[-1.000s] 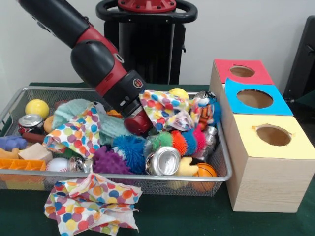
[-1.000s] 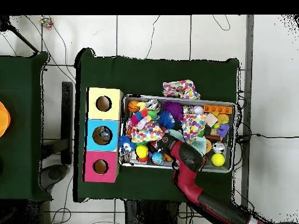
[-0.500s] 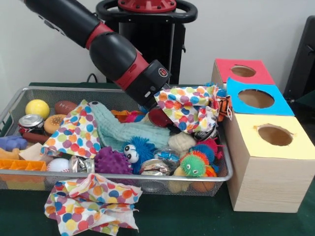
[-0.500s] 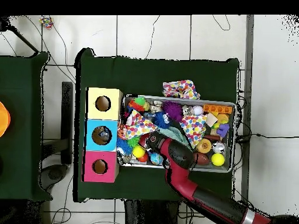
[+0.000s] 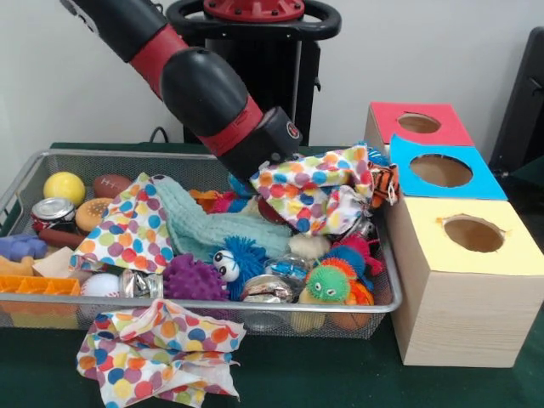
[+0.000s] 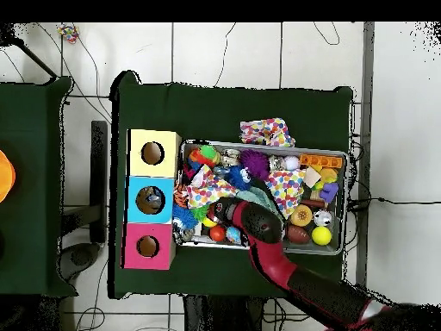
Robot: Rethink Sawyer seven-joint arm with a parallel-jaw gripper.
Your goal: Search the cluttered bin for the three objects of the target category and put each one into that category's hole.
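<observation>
My gripper is low over the right half of the wire bin, its tip buried in a polka-dot cloth. The cloth lies against it, over the toys and near the bin's right rim. In the overhead view the gripper and the cloth are at the bin end nearest the boxes. Beside the bin stand a red-topped box, a blue-topped box and a yellow-topped box, each with a round hole.
The bin holds a second polka-dot cloth, a teal cloth, fuzzy and spiky balls, a yellow ball, a can and an orange block. Another polka-dot cloth lies on the table outside the bin.
The arm has swung towards the boxes, its gripper open at the polka-dot cloth. Several toys under it have rolled and are uncovered.
</observation>
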